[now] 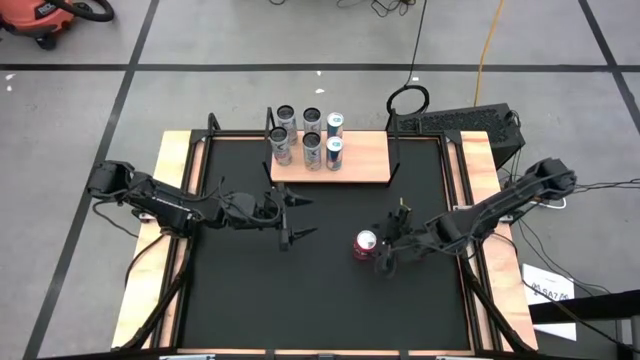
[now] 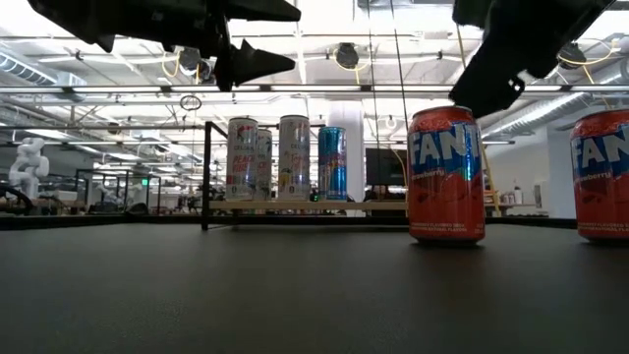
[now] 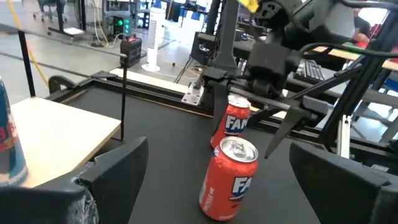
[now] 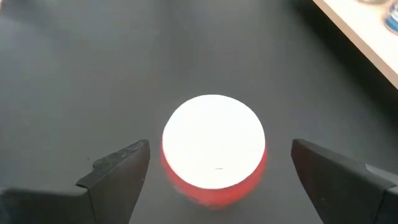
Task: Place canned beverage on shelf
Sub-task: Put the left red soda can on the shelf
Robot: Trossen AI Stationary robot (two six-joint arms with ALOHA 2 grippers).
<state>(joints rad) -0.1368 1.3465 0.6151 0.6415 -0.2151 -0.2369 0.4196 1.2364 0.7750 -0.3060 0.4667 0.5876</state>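
On the black surface point(image 1: 240, 300), near its middle and toward the right arm's side, a red cylindrical soda can with a silver top point(image 1: 366, 244) stands upright, well apart from the shelf. The right claw point(image 1: 392, 240) hangs just beside and above this can with its two dark fingers spread wide, one on either side of the can's top in the right wrist view, gripping nothing. At the far edge of the surface sits the small light-wood shelf with black metal uprights point(image 1: 362, 160), and six tall slim cans in silver and blue point(image 1: 310, 138) stand in a cluster on its left half, leaving the right half bare. The left claw point(image 1: 297, 218) hovers above the surface in front of the shelf, its fingers also wide open and empty, pointing toward the red can.
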